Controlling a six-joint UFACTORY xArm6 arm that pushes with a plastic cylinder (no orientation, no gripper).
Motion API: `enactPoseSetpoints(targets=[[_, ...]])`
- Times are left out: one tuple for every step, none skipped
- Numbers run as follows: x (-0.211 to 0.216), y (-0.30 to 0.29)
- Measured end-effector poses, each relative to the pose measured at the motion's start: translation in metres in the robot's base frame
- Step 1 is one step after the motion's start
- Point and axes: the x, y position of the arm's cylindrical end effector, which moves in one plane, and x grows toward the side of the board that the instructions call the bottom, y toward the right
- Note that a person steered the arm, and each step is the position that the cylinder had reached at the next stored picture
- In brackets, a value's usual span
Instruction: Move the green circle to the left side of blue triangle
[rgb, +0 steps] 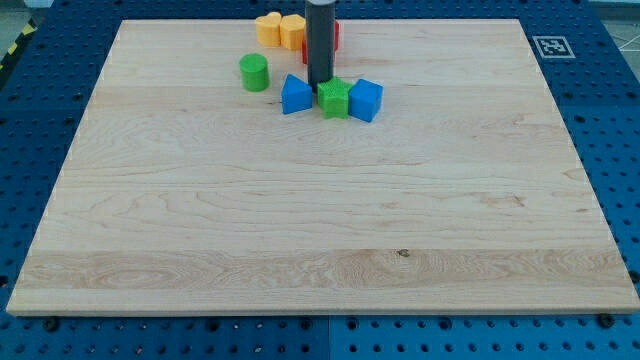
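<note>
The green circle (254, 72) is a short green cylinder near the view's top, left of centre. The blue triangle (295, 95) lies just to its lower right, a small gap between them. My tip (320, 84) is at the lower end of the dark rod, just right of the blue triangle's top and touching or nearly touching the upper edge of a green star-like block (335, 100). The green circle is about a block's width to the left of my tip.
A blue cube (366, 100) sits right of the green block. A yellow block (268, 27) and an orange block (292, 31) lie at the view's top; a red block (336, 36) is mostly hidden behind the rod. The wooden board (320, 240) sits on a blue perforated table.
</note>
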Motion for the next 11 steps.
enactPoseSetpoints(targets=[[0.022,0.006],[-0.004,-0.007],[-0.042,-0.039],[-0.081,-0.087],[-0.078,-0.109],[-0.052,-0.096],[-0.034,-0.075],[-0.033,-0.074],[-0.033,-0.072],[-0.033,-0.070],[-0.033,-0.067]])
